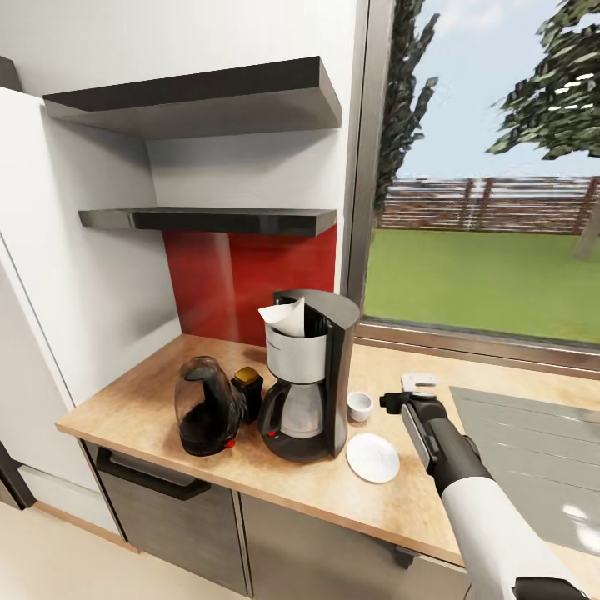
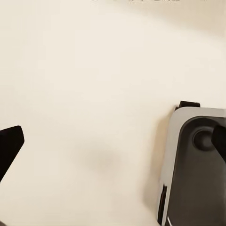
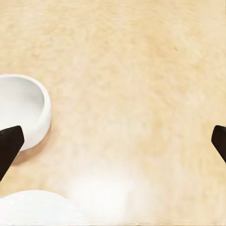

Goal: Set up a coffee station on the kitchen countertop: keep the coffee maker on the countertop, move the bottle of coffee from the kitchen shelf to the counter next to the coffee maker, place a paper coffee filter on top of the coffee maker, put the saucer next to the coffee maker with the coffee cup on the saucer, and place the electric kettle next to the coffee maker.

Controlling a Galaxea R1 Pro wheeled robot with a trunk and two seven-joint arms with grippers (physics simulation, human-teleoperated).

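I find filter (image 1: pixel 286 317) atop maker (image 1: pixel 310 375), with kettle (image 1: pixel 202 406) and bottle (image 1: pixel 247 387) beside it. My right claw (image 3: pixel 113 141) hangs spread; cup (image 3: pixel 21 109) sits just beside one fingertip, off the saucer (image 1: pixel 372 457). Cup placement remains

White coffee cup (image 1: pixel 360 406) upright on countertop (image 1: pixel 125 400), beside coffee maker (image 1: pixel 307 375), apart from saucer (image 1: pixel 372 457).

Matt speckled wood-look kitchen countertop (image 1: pixel 292 492)

Red backsplash (image 1: pixel 250 279), white wall (image 1: pixel 92 275), window (image 1: pixel 483 167) onto lawn.
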